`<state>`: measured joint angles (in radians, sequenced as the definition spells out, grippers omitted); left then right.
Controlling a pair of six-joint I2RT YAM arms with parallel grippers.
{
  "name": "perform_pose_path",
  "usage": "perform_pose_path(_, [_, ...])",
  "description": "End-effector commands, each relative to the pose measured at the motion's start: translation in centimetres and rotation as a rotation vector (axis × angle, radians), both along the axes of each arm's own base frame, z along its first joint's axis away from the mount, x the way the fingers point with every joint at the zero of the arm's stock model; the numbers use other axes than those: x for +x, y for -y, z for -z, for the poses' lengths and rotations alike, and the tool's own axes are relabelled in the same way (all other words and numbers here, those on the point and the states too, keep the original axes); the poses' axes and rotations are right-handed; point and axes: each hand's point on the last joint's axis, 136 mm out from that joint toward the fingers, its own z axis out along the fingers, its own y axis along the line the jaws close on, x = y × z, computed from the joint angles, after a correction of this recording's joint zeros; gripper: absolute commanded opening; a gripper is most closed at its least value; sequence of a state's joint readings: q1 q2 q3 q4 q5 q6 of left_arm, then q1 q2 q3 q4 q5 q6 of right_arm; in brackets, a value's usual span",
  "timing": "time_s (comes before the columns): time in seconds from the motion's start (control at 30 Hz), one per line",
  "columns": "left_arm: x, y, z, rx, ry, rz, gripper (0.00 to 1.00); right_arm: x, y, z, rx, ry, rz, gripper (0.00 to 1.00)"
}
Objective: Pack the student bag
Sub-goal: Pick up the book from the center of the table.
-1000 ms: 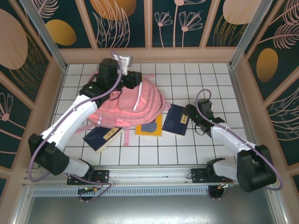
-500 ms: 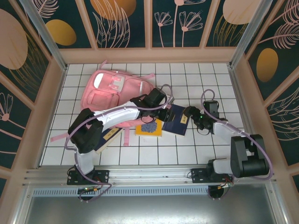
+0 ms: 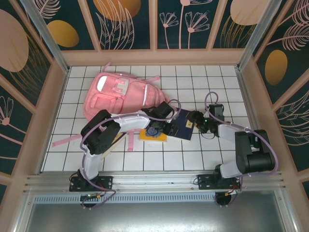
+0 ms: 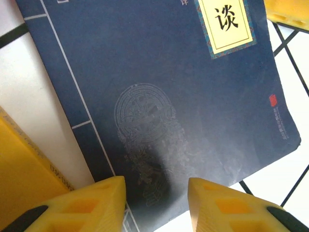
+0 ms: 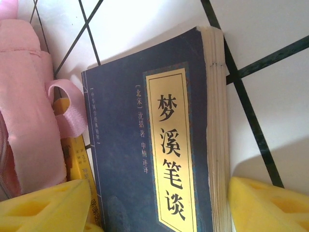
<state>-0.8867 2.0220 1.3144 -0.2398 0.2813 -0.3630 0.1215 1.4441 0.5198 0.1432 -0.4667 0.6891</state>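
Student bag (image 3: 120,96) lies flat in the far-left part of the tiled table (image 3: 212,77), its top close to the back wall (image 3: 154,57) and one loose strap (image 3: 63,141) trailing out toward the left wall. Its lower-right corner meets the clutter: a yellow book (image 3: 155,137) just beside it, and a navy book (image 3: 181,124) just to the right of that. Left gripper (image 3: 169,125) sits over the navy book's left edge, right gripper (image 3: 194,117) at its right edge, so the two are near each other with the book between them. Left wrist view: left gripper (image 4: 157,189) has its fingers apart and gripping nothing, hovering over the navy book (image 4: 159,96) cover; the yellow book (image 4: 24,164) is just beside the navy one's long edge at lower left. Right wrist view: right gripper (image 5: 154,212) is also spread wide, one finger on each side of the navy book (image 5: 120,145); can't tell whether either pad touches it. The page edge (image 5: 219,121) faces bare tile, while the opposite edge is crowded by the student bag (image 5: 24,111) and a strap loop (image 5: 67,106). Free room: bare tile across the far right, the right side and the near rows. The middle is tight.
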Motion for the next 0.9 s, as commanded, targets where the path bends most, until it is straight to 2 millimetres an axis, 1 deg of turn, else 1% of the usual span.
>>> perform_pose_path(0.0, [-0.7, -0.2, 1.6, 0.035, -0.004, 0.026, 0.37, -0.5, -1.1, -0.3, 0.038, 0.005, -0.045, 0.73])
perform_pose_path(0.1, [-0.8, -0.3, 2.3, 0.047, -0.009, 0.032, 0.33, -0.6, -1.2, -1.1, 0.043, 0.023, -0.051, 0.7])
perform_pose_path(0.2, [-1.0, -0.4, 2.7, 0.056, -0.012, 0.036, 0.3, -0.7, -1.5, -1.9, 0.053, 0.037, -0.064, 0.63])
perform_pose_path(0.33, [-1.1, -0.5, 3.0, 0.064, -0.016, 0.038, 0.28, -1.0, -2.0, -2.2, 0.054, 0.047, -0.088, 0.56])
perform_pose_path(0.43, [-1.2, -0.6, 2.9, 0.062, -0.016, 0.04, 0.28, -1.2, -2.5, -1.9, 0.051, 0.043, -0.106, 0.44])
perform_pose_path(0.53, [-1.2, -0.7, 2.8, 0.062, -0.015, 0.038, 0.27, -1.4, -2.9, -1.4, 0.045, 0.03, -0.122, 0.26])
perform_pose_path(0.6, [-1.2, -0.7, 2.6, 0.06, -0.012, 0.038, 0.26, -1.4, -2.7, -1.1, 0.021, 0.029, -0.12, 0.14])
perform_pose_path(0.67, [-1.1, -0.6, 1.8, 0.049, 0.001, 0.037, 0.26, -1.3, -2.1, -0.8, -0.03, 0.03, -0.103, 0.05])
perform_pose_path(0.73, [-0.8, -0.5, 0.4, 0.032, 0.017, 0.037, 0.28, -1.2, -1.1, -1.0, -0.086, 0.043, -0.079, 0.02])
perform_pose_path(0.77, [-0.7, -0.4, -0.7, 0.022, 0.031, 0.037, 0.29, -1.1, -0.7, -1.4, -0.108, 0.058, -0.066, 0.0])
perform_pose_path(0.83, [-0.2, -0.6, -3.0, -0.01, 0.056, 0.025, 0.33, -0.9, -0.2, -2.5, -0.135, 0.093, -0.044, 0.0])
perform_pose_path(0.87, [0.3, -0.9, -4.4, -0.033, 0.07, 0.01, 0.36, -0.8, 0.0, -3.2, -0.143, 0.115, -0.035, 0.0])
